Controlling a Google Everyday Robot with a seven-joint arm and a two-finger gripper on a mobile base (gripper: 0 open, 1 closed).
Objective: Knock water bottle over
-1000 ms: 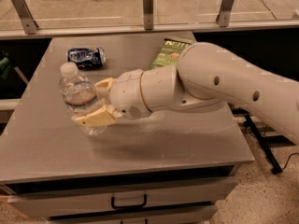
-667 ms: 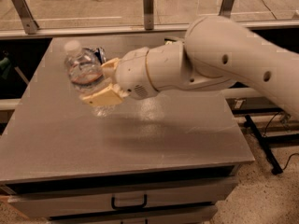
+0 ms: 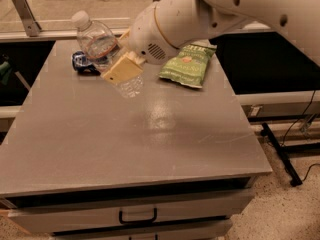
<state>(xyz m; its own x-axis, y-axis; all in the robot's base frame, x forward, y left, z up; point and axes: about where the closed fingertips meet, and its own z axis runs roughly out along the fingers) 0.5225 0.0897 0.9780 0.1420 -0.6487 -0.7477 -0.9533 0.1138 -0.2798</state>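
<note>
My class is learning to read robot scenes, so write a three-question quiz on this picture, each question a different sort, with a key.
1. True or false: the water bottle stands upright.
2. Which lies partly behind the bottle: A) soda can, B) chip bag?
3. Fill in: the gripper, above the table's far side, is shut on the ____.
Key: 1 false, it tilts; 2 A; 3 water bottle.
</note>
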